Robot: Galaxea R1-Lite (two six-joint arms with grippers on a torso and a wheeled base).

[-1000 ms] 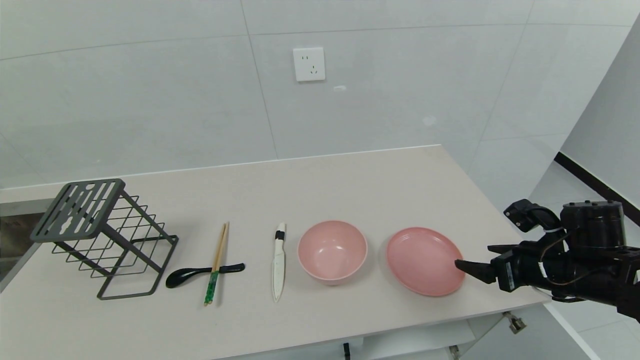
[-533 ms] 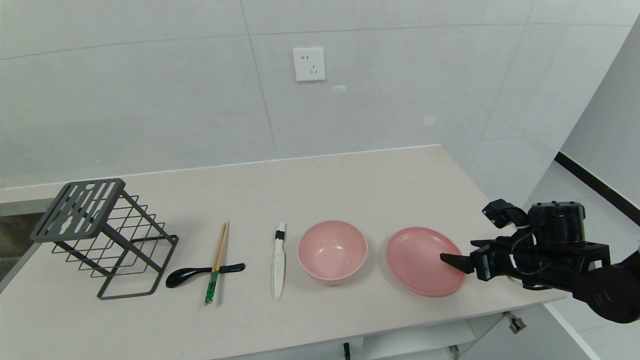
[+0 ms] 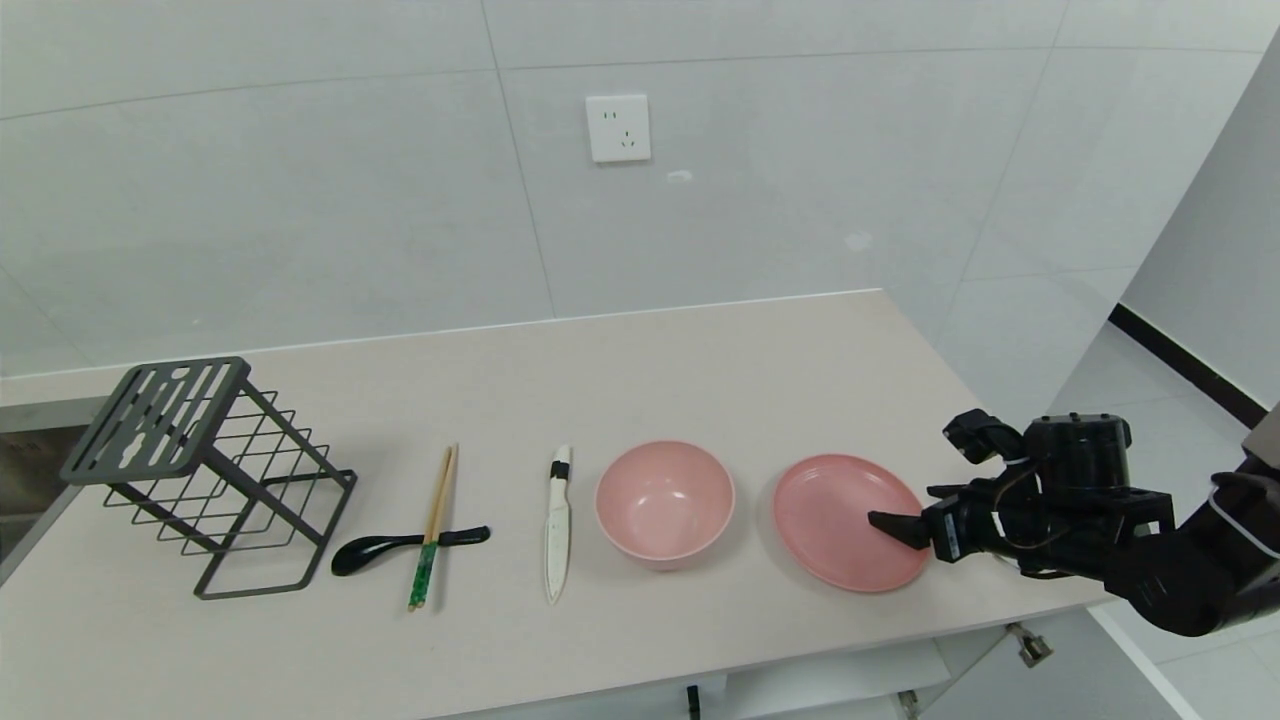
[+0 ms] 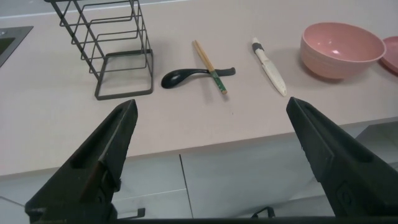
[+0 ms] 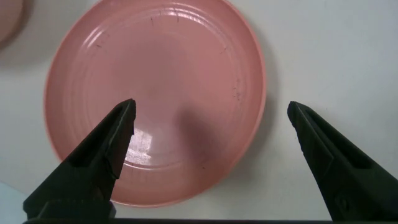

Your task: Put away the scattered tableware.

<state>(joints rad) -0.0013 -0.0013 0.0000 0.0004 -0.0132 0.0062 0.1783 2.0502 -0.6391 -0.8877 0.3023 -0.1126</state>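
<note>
A pink plate (image 3: 835, 515) lies at the counter's right end, with a pink bowl (image 3: 665, 500) to its left. Further left lie a white knife (image 3: 557, 525), a pair of chopsticks (image 3: 432, 525) crossing a black spoon (image 3: 400, 545), and a dark wire rack (image 3: 200, 470). My right gripper (image 3: 910, 508) hovers open over the plate's right side; the right wrist view has the plate (image 5: 155, 99) under the open gripper (image 5: 211, 162). My left gripper (image 4: 211, 162) is open and holds nothing, back from the counter's front edge, facing the rack (image 4: 109, 37), spoon (image 4: 186, 76) and knife (image 4: 268, 57).
The counter's right edge (image 3: 1000, 430) runs just beyond the plate. A sink (image 4: 9, 40) is set into the counter left of the rack. A wall socket (image 3: 618, 128) sits on the tiled wall behind. Cabinet fronts (image 4: 236, 180) are below the front edge.
My right gripper has moved left from beside the plate's right rim to over the plate's right part. The tableware has not moved.
</note>
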